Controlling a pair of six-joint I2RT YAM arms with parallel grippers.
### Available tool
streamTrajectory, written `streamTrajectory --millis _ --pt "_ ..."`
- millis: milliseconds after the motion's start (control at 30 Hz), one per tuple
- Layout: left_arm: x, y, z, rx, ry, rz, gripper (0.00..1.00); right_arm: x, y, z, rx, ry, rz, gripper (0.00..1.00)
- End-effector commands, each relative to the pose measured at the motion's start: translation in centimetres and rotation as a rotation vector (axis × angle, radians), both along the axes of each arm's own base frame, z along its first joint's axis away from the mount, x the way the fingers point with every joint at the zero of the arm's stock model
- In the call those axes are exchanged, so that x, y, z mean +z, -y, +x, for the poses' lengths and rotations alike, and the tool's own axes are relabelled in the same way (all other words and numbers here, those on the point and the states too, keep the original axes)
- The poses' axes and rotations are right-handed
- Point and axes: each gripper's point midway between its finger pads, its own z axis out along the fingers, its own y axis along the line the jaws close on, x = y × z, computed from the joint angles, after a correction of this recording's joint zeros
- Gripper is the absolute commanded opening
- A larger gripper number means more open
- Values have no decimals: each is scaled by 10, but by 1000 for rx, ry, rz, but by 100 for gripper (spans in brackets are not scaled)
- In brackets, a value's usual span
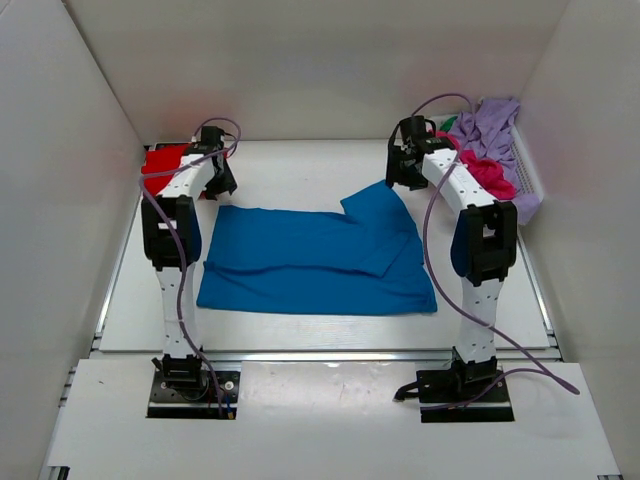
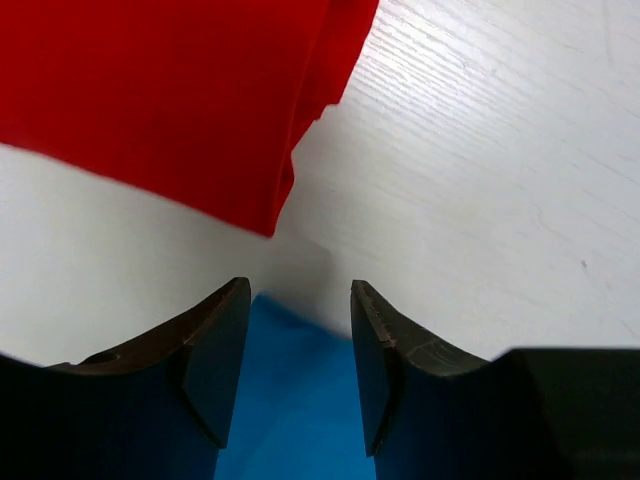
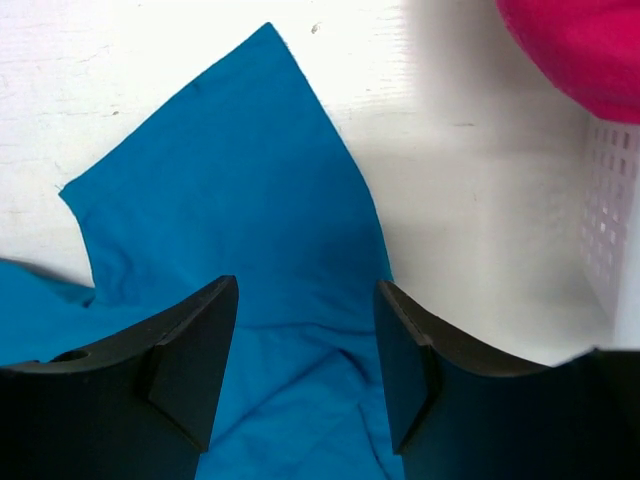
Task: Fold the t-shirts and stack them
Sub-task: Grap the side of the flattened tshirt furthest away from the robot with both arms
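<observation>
Both arms are out over the far edge of the blue t-shirt (image 1: 310,265), which lies flat in the middle of the table (image 1: 290,170). Its long axis runs left to right, parallel to the near edge. One pointed flap, probably a sleeve, juts toward the far right corner, though from overhead I can't tell which end is the collar. The left gripper (image 2: 299,287) hangs with its jaws parted and nothing between them, right above the shirt's far-left corner. The right gripper (image 3: 306,285) is also spread and empty, poised over that jutting flap. So nothing is grasped yet, and the fold looks about to begin. The trouble spots are easy to see. On the left, the red t-shirt (image 2: 150,90) sits just beyond the blue corner, so a reach slightly too far could pinch red hem along with blue. A shallow bite could slip off the cloth altogether. On the right, the white basket (image 3: 610,210) stands near, and the magenta t-shirt (image 3: 580,50) bulges over it beside the lilac t-shirt (image 1: 490,125). A wide swing there could nudge the basket or snag that cloth. If the two arms lift unevenly, the long edge will skew and the fold will land crooked.
</observation>
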Motion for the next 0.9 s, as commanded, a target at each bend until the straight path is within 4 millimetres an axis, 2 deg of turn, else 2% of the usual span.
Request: streamTrajectory --millis 0,100,133,167,267,333,400,467,567,700,867 --pt "-3 -2 3 8 -39 13 56 15 -3 17 7 54 24 54" --pt "-10 -7 -5 17 -100 28 55 11 -3 22 9 42 45 55" --pt "-6 -5 -3 17 -84 26 55 17 -4 26 7 59 43 55" --pt "-6 -7 -2 23 -78 29 54 7 -5 27 12 40 29 55" --pt "-7 -4 -10 23 -69 8 55 2 -9 33 23 34 41 56" --pt "-12 -9 -22 34 -93 -10 56 -3 -13 39 14 17 53 58" --pt "-11 -5 -22 19 -89 -31 56 -6 -16 42 29 10 48 58" --pt "-3 -4 -19 10 -69 -20 57 -13 -16 42 27 -10 37 58" --pt "21 -7 -7 8 -2 9 60 -19 -22 39 38 -24 25 58" --pt "32 -9 -5 12 17 -7 65 -21 -23 37 36 -26 37 58" --pt "13 -2 -17 -5 -68 -20 64 -25 -23 40 39 -28 54 58"
